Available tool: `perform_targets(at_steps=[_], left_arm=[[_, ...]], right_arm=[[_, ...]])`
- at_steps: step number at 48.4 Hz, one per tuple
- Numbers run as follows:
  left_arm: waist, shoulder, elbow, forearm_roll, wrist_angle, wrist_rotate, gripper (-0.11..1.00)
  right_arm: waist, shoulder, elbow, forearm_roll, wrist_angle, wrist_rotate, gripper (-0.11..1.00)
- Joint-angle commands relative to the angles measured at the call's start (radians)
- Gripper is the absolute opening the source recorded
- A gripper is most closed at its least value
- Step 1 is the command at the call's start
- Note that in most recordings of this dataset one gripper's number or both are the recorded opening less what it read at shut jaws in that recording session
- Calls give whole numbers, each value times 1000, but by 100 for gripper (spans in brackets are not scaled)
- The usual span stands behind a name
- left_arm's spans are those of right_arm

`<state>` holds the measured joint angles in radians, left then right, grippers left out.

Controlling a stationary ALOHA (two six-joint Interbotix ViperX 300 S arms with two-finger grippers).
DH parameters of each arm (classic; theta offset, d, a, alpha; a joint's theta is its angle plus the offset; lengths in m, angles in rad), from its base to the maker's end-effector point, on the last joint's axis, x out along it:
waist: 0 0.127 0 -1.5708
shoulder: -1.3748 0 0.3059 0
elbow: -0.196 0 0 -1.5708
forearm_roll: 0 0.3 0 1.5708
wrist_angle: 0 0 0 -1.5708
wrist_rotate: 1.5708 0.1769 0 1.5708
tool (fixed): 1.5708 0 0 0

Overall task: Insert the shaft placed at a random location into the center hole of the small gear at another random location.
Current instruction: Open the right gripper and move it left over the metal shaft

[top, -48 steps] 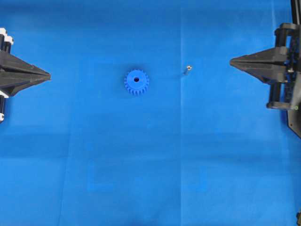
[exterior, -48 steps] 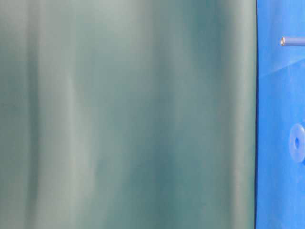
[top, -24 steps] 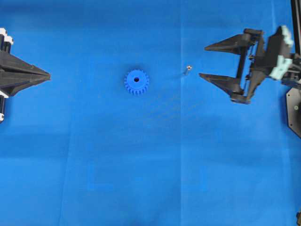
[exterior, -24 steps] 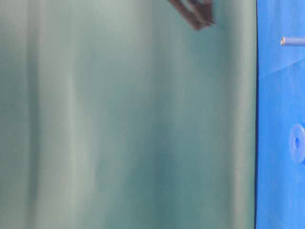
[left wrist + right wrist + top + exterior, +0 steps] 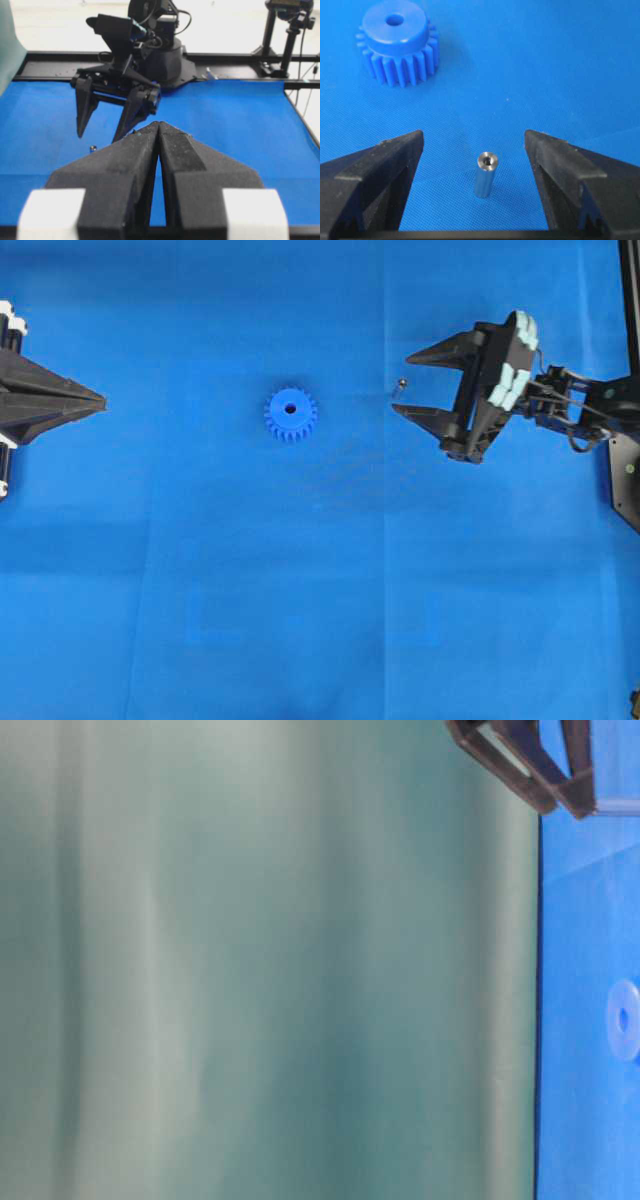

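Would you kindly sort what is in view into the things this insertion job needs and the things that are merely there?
Needed for the job:
- shaft, standing upright between the open right gripper fingers, untouched
- small gear, lying flat
- center hole, facing up

Merely there:
- left gripper, shut, parked at the edge
- blue mat
- green backdrop

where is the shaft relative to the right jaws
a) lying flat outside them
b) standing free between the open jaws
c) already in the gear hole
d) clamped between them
b: the right wrist view shows the shaft upright on the mat, a gap on each side, inside the open right gripper.
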<state>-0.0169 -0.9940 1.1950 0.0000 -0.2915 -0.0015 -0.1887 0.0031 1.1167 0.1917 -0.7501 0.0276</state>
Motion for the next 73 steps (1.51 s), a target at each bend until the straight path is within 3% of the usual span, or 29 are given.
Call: perform_targets(at_steps=[1,17,20,29,32,48,63,73], left_arm=[[3,3,-8,2,-6,0,0],[3,0,-3,2,-6,0,0],[3,0,-2,2,-5,0,0],[3,-2,-2,2,-6,0,0],[3,-2,-2,2,-6,0,0],[3,-3,-2,2,-5,0,0],[3,-8,-2,2,-2,-2,0],[3,-11,-2,3,3,-2,0]], right_arm=[[0,23,-23,3,-18,3,70],[-2,64,-28,52,-28,3,65],[0,64,-26,60,-28,3,56],[0,64,-26,60,-37,2,11],[-2,64,-25,60,-34,2,3],[0,29,-28,55,-15,0,2],[-2,-210,-58,57,212,-58,2],[-3,-244,-75,57,279,-81,2]])
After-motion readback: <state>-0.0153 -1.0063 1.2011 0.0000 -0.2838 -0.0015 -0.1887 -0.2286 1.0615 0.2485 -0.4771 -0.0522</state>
